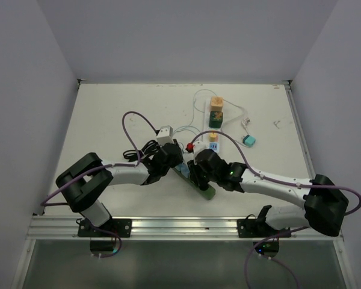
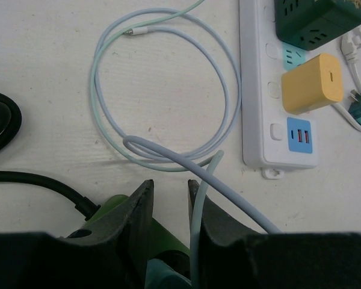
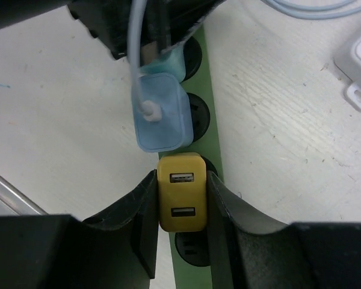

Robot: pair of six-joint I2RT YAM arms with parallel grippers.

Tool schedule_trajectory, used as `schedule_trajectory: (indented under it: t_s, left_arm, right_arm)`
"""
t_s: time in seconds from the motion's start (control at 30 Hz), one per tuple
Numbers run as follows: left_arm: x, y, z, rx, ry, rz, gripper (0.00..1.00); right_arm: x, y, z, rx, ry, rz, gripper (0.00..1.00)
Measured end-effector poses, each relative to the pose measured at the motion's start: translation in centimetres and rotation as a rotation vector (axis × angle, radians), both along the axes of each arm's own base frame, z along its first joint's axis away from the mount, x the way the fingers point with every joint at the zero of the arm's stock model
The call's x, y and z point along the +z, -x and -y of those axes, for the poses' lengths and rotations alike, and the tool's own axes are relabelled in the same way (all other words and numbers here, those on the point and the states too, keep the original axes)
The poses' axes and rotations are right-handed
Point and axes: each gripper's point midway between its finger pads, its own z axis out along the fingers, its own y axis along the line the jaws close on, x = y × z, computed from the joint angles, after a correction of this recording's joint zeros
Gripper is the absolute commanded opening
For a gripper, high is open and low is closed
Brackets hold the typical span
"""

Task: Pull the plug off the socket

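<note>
A yellow two-port USB plug (image 3: 182,192) sits in a socket of the green power strip (image 3: 213,138), which lies on the table (image 1: 206,191). My right gripper (image 3: 182,175) is shut on this plug, one finger against each side. Just beyond it, a light blue plug (image 3: 162,114) with a pale cable occupies another socket. My left gripper (image 2: 170,183) hovers over the strip's far end (image 2: 111,211), near where the black cord (image 2: 24,177) leaves it. Its jaws stand narrowly apart and appear closed on a teal plug (image 2: 162,271) low between them. The pale cable (image 2: 198,223) runs along one finger.
A white power strip (image 2: 259,120) lies further back, carrying a yellow charger (image 2: 313,84) and a dark green cube adapter (image 2: 316,21). Loops of pale cable (image 2: 168,78) lie beside it. A white adapter (image 1: 165,133) and a small teal plug (image 1: 249,141) rest on the table.
</note>
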Motion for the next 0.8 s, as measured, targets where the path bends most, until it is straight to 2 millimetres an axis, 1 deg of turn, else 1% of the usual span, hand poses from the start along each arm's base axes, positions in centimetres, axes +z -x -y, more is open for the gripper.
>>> schedule_trajectory:
  t_s: [0.13, 0.27, 0.47, 0.57, 0.67, 0.73, 0.8]
  left_arm:
    - [-0.3, 0.2, -0.4, 0.000, -0.025, -0.011, 0.00]
    - [-0.4, 0.0, -0.4, 0.006, -0.024, -0.014, 0.00]
    - [-0.4, 0.0, -0.4, 0.007, -0.025, -0.015, 0.00]
    - [-0.4, -0.1, -0.5, 0.010, -0.027, -0.013, 0.00]
    - [0.0, -0.3, -0.1, 0.011, -0.007, 0.002, 0.00]
    - [0.2, -0.3, 0.1, 0.008, 0.002, 0.008, 0.00]
    - [0.2, -0.3, 0.1, 0.007, 0.001, 0.009, 0.00]
  right_arm:
    - [0.1, 1.1, -1.5, 0.019, 0.112, 0.107, 0.00]
    - [0.2, 0.9, -1.5, -0.028, 0.142, 0.155, 0.00]
    - [0.2, 0.7, -1.3, -0.049, 0.150, 0.167, 0.00]
    - [0.0, 0.3, -1.0, -0.060, 0.106, 0.119, 0.00]
    - [0.0, -0.7, 0.4, -0.088, -0.016, 0.028, 0.00]
    - [0.3, -0.9, 0.6, -0.076, -0.062, -0.007, 0.00]
    - [0.3, -0.7, 0.5, -0.054, -0.071, -0.022, 0.00]
